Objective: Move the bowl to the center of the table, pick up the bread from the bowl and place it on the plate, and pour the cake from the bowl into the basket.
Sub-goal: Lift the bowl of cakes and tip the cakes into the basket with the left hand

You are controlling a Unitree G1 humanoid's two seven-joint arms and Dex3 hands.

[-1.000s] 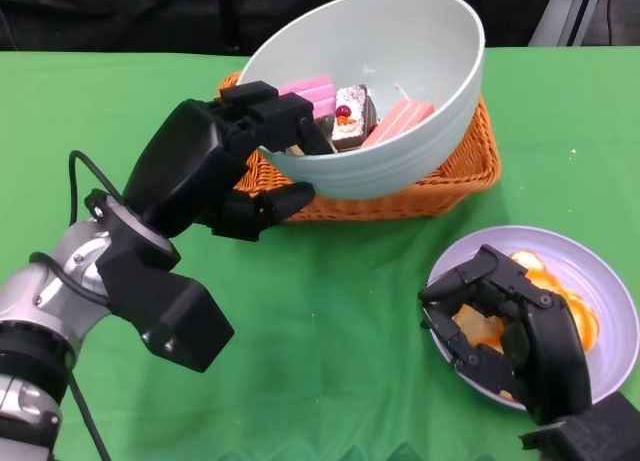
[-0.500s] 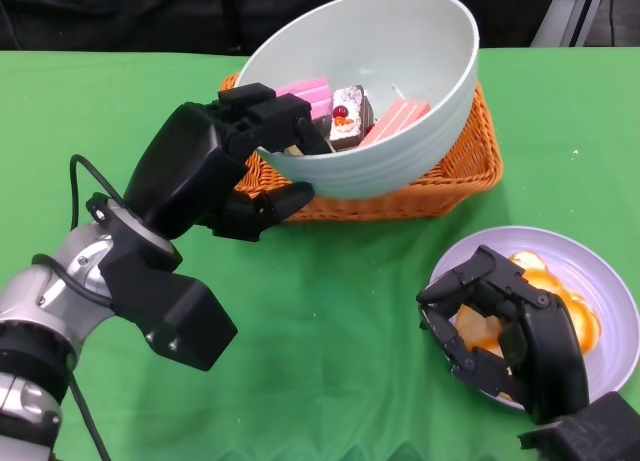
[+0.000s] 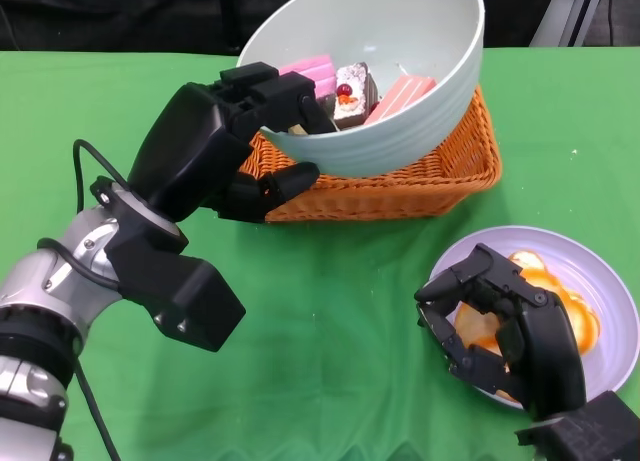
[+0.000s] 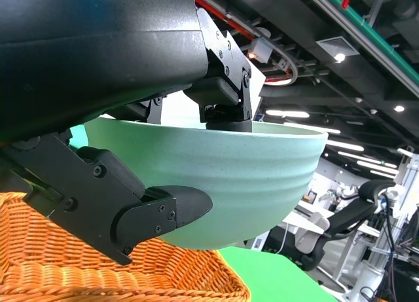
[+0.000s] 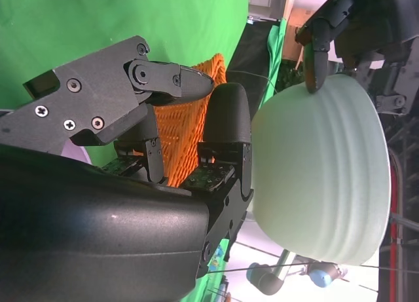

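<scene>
My left hand (image 3: pixel 215 156) grips the near rim of the pale green bowl (image 3: pixel 400 146) and holds it tilted above the orange wicker basket (image 3: pixel 400 191). Pink cake slices and a chocolate cake with a cherry (image 3: pixel 350 93) lie against the bowl's low side by my fingers. The left wrist view shows the bowl (image 4: pixel 249 177) clear of the basket (image 4: pixel 118 276). My right hand (image 3: pixel 505 326) hovers over the left part of the lilac plate (image 3: pixel 605 271), fingers curled shut above the orange bread (image 3: pixel 565 301) lying there. In the right wrist view the bowl (image 5: pixel 321 177) hangs beyond the basket (image 5: pixel 190 125).
A green cloth (image 3: pixel 330 311) covers the table. The basket stands at the back centre and the plate at the front right. A black cable (image 3: pixel 85 166) loops off my left forearm.
My left hand has lifted the bowl a little higher over the basket, with the cakes still inside. The right hand has hardly moved.
</scene>
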